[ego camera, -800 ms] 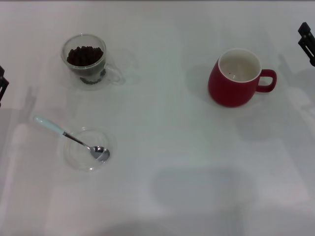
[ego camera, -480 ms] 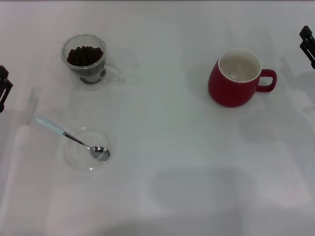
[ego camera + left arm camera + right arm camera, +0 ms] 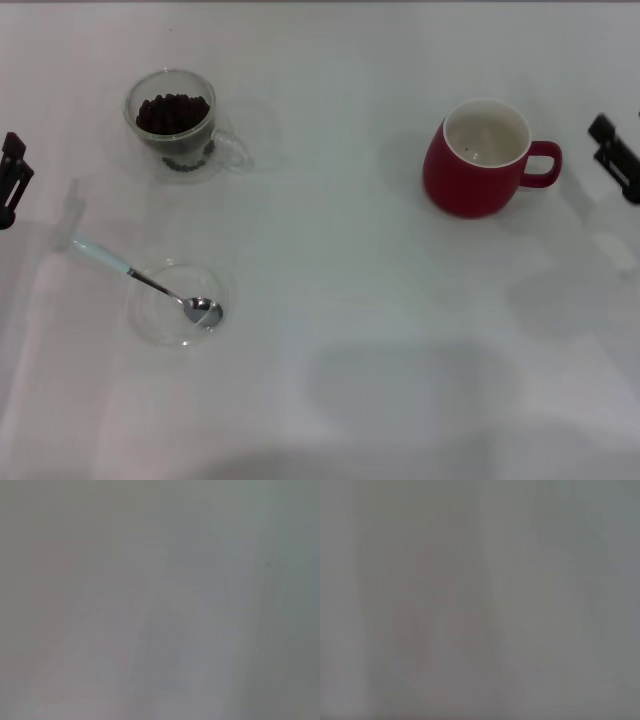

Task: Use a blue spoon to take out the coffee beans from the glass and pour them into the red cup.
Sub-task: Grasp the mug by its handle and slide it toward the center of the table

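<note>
While both wrist views show only blank grey, the head view gives the layout. At ten o'clock stands the small clear double-walled glass [image 3: 172, 121] heaped with dark brown coffee beans [image 3: 172, 112]. At eight o'clock the pale-blue-handled metal spoon [image 3: 146, 282] rests with its bowl in a shallow clear round dish [image 3: 160, 322]. At two o'clock sits the rounded deep-red ceramic cup [image 3: 478, 158]. The left gripper [image 3: 10, 180] at nine and the right gripper [image 3: 617, 157] at three sit at the edges; I cannot tell their opening.

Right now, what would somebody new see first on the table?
Probably the red cup, big and bright on the right side. Next, the glass full of dark coffee beans at the far left, then the blue spoon nearer, its bowl resting in a clear dish.
</note>
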{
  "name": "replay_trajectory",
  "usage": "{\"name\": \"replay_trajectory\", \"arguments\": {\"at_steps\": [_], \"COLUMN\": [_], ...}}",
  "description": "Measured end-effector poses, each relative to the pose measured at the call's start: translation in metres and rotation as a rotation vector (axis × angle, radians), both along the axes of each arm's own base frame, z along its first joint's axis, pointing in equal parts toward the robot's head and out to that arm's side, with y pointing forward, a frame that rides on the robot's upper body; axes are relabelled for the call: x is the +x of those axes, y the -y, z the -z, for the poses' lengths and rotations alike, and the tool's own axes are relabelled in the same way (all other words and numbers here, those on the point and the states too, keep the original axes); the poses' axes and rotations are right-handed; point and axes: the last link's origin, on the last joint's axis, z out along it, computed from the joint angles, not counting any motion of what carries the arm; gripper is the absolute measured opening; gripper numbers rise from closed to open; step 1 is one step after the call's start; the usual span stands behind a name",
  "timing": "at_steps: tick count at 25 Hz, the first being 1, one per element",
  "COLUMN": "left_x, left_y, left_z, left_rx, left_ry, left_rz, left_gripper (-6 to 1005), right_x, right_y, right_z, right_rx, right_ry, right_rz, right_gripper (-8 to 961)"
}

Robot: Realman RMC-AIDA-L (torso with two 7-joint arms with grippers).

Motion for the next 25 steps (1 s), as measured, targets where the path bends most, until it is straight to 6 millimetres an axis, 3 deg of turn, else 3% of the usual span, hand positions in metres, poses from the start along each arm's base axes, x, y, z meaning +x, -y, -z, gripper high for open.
{"name": "replay_trajectory", "arguments": {"at_steps": [4, 8, 25], "left_x": [0.004, 0.007, 0.008], "left_y": [-0.005, -0.008, -0.011], "left_z": [0.000, 0.001, -0.001], "left_rx": [-0.002, -0.009, 0.000], "left_ry": [-0.001, -0.003, -0.003], "left_rz": [0.016, 0.030, 0.035], "left_gripper": [862, 861, 862], "right_x": [0.006, 0.007, 0.010], "right_y": [0.015, 0.015, -0.014], "right_z": [0.009, 0.013, 0.025], "right_rx": [-0.089, -0.117, -0.239], "right_ry": [-0.003, 0.000, -0.004], "right_rz": [0.011, 0.023, 0.102], "right_gripper": [746, 738, 704]}}
